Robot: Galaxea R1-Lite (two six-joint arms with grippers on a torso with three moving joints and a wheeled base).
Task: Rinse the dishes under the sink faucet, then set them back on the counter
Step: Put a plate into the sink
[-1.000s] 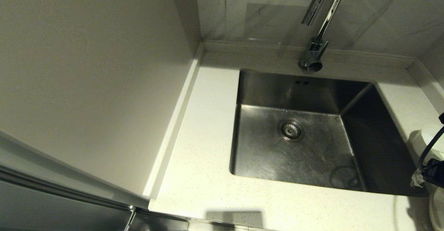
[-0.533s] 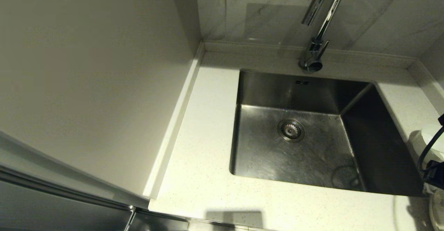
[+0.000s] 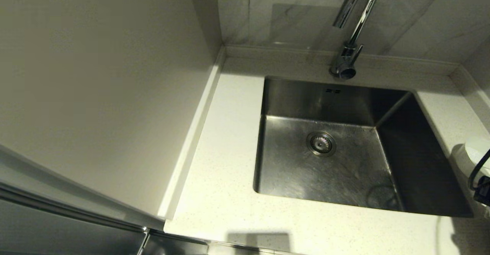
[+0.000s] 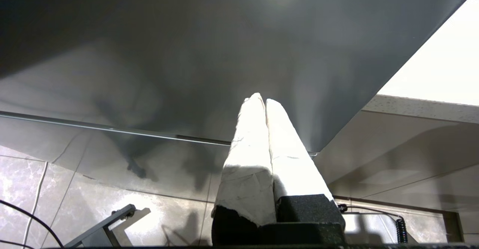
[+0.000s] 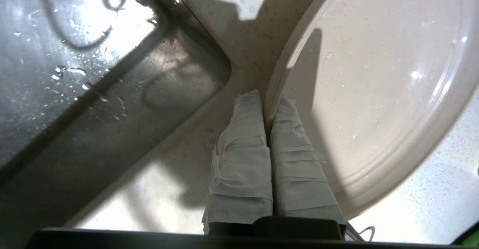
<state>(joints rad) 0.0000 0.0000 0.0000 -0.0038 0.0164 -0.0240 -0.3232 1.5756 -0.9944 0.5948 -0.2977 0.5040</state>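
In the right wrist view my right gripper (image 5: 267, 101) is shut on the rim of the round cream plate (image 5: 374, 92). The plate hangs or rests just above the counter (image 5: 247, 13), beside a corner of the steel sink (image 5: 93, 92). Water drops cover the plate. In the head view only a black bit of that arm (image 3: 483, 188) shows at the right edge, next to a white rounded dish that looks like the bowl (image 3: 472, 153). The spoon is out of view. My left gripper (image 4: 261, 100) is shut on nothing and parked above counter height, in front of a grey cabinet front.
The chrome faucet (image 3: 354, 21) stands behind the sink (image 3: 291, 170), its spout over the basin's back. The drain strainer (image 3: 321, 143) sits mid-floor. Pale speckled counter (image 3: 226, 170) runs left of and in front of the sink. Walls close in on the left and behind.
The right arm has drawn off to the right. Less of it shows at the head view's edge, and the plate's rim at the lower right corner has left that view.
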